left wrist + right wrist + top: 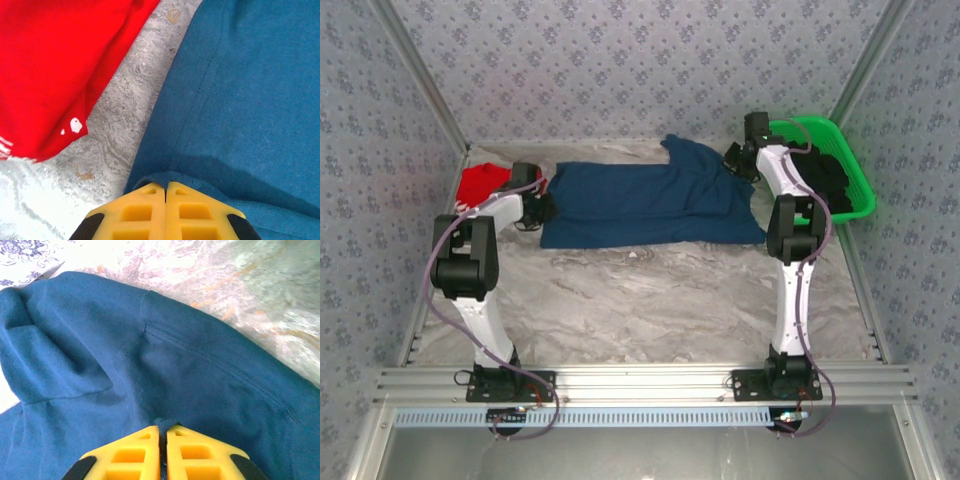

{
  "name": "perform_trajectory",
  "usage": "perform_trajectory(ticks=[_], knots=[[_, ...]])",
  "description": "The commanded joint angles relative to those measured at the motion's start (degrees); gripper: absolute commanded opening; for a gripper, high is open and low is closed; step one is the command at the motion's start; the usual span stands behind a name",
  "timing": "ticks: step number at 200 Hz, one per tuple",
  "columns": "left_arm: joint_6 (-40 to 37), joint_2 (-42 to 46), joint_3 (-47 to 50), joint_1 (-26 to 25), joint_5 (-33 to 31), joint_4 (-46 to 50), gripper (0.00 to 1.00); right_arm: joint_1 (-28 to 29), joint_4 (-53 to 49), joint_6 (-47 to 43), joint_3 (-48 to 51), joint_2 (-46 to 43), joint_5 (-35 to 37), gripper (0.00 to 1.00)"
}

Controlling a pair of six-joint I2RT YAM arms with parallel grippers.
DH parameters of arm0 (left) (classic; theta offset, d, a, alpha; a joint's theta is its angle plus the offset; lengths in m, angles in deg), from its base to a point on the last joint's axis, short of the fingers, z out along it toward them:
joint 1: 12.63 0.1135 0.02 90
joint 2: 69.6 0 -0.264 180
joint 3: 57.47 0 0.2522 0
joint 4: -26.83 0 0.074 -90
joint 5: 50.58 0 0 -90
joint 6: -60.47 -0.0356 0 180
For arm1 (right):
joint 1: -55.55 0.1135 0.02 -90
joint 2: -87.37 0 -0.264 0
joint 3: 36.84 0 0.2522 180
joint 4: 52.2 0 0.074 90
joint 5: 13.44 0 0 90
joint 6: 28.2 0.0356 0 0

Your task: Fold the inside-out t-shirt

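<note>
The inside-out t-shirt [650, 205] is dark navy and lies spread flat across the back of the marble table, one flap reaching toward the far wall. My left gripper [546, 211] sits at the shirt's left edge. In the left wrist view that gripper [165, 186] is shut, its yellow fingers pinching a fold of the hem of the blue cloth [240, 90]. My right gripper [736, 158] is at the shirt's far right edge. In the right wrist view this gripper [163, 428] shows a thin slit between its fingers, with a tuft of the navy cloth [175, 370] caught in it.
A red folded garment [480, 184] lies just left of the left gripper, close beside the shirt's edge [55, 65]. A green basket [820, 126] holding black clothing [826, 172] stands at the back right, behind the right arm. Bare marble table [640, 300] stretches toward the arm bases.
</note>
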Motion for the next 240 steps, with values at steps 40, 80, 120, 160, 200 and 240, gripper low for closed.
perform_trajectory(ticks=[40,80,120,160,200,240], knots=[[-1.6,0.8,-2.6,0.3,-2.2,0.6,0.36,0.5,-7.7,-9.6,-2.4,-4.7,1.1,0.39],[1.1,9.6,4.9,-1.1,-0.2,-4.3,0.58,1.9,3.5,-9.5,31.1,-21.5,-3.5,0.44],[3.1,13.3,10.9,-4.9,4.3,-8.3,0.65,1.3,7.2,-9.3,36.1,-20.5,-7.7,0.47],[2.8,14.1,11.2,-5.7,4.3,-7.9,0.65,1.1,8.7,-8.6,35.2,-17.7,-7.7,0.44],[2.3,14.8,10.9,-5.7,3.9,-7.0,0.65,1.2,8.3,-8.2,31.7,-15.2,-7.8,0.27],[1.8,17.0,12.2,-5.7,3.7,-6.0,0.65,2.5,10.8,-7.4,28.4,-17.0,-7.4,0.08]])
